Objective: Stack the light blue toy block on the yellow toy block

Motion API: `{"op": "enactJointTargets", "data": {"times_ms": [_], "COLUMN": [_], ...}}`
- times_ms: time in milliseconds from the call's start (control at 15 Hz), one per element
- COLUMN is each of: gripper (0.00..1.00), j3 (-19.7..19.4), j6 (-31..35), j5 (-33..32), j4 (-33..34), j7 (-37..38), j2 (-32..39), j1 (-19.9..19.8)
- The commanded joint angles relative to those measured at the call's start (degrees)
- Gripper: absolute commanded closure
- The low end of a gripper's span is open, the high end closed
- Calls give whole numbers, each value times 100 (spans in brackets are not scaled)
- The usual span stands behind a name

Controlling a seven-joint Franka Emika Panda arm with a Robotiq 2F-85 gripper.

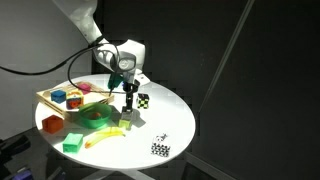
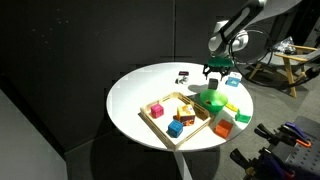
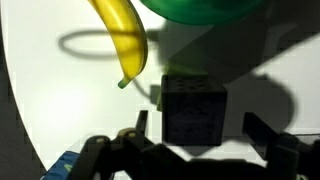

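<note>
My gripper is open, pointing down just above the white table. Between its fingers, untouched, sits a small cube that looks dark in shadow; I cannot tell its colour. The gripper also shows in both exterior views. A pale blue-green block lies just beside the gripper. The pale yellow block lies right under the dark cube.
A yellow banana and a green bowl lie close to the gripper. A wooden tray holds several coloured blocks. Checkered cubes and a green block lie on the table.
</note>
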Motion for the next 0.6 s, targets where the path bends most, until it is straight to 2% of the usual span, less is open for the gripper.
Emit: {"op": "enactJointTargets", "data": {"times_ms": [0, 533], "gripper": [0, 0], "j3": [-1, 51], "j6": [-199, -112], "j5": [102, 66], "j4": [108, -170], "j7": [-116, -609], "j2": [-33, -419], "j1": [-5, -19]}}
